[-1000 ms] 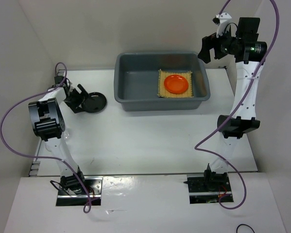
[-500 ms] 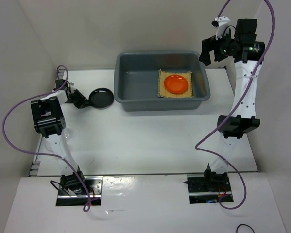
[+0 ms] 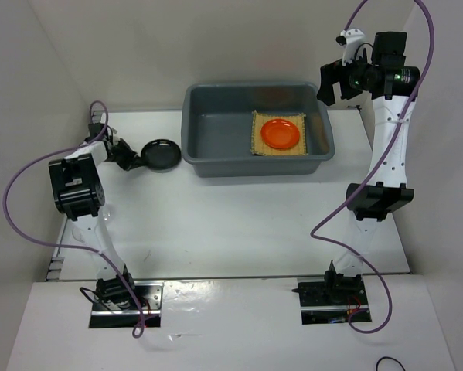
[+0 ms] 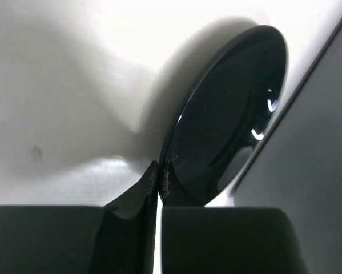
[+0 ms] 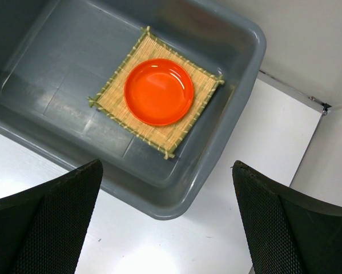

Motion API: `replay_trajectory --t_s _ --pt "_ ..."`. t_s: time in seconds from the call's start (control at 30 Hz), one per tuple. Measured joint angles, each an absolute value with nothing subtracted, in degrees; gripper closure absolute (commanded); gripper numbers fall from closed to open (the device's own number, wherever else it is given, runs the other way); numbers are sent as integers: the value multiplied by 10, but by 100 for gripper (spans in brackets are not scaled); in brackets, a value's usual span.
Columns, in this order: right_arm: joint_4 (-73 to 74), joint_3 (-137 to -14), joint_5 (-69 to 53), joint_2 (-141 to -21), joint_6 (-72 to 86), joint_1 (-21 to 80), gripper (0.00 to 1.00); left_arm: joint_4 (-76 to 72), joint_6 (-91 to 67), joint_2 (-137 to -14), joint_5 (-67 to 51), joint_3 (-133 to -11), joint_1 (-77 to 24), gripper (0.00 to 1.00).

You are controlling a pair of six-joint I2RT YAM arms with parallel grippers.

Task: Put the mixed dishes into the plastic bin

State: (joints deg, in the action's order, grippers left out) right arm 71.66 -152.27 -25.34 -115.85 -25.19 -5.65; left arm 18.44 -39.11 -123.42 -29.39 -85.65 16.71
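Locating the left gripper [image 3: 131,158] low over the far left of the worktop [image 3: 239,216], just to the left of the plastic bin [image 3: 258,166]. Finding its jaws drawn together and pinching the near rim of the black plate [image 3: 161,153]. Confirming through the left wrist camera, with the left gripper [image 4: 158,171] at the plate's edge, only a hairline slit between the two fingers. Noting the black plate [image 4: 228,114] appearing tilted rather than flat, throwing a broad shadow on the worktop [image 4: 73,85] at its side. Placing its far edge close beside the left outer wall of the plastic bin [image 4: 308,171]; being unable to tell whether plate and wall are touching.

Locating the right gripper [image 3: 335,77] held high beyond the far right corner of the bin. Finding its jaws standing wide apart and gripping nothing. Viewing down past the right gripper [image 5: 166,165] onto the plastic bin [image 5: 256,45] and a strip of worktop [image 5: 233,200].

Recording the bamboo mat [image 3: 258,131] lying flat on the bin floor towards the right end. Recording the orange plate [image 3: 281,133] sitting face up on the middle of that mat. Confirming from the right wrist camera the bamboo mat [image 5: 116,103] showing on all four sides of the orange plate [image 5: 159,91], both well inside the bin walls.
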Motion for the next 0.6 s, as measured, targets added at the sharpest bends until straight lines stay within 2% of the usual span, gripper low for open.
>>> replay_trajectory --t_s 0.13,0.3,0.6 --pt "717 -1522 -250 -1159 -252 -57 2 215 -408 -1201 -257 -878 166 100" --pt "717 -1518 -248 -1159 -252 -57 2 249 -440 -1157 -217 -967 166 100" --pt "715 -1505 -240 -1151 -250 -57 2 254 -522 -1106 -237 -1116 161 100"
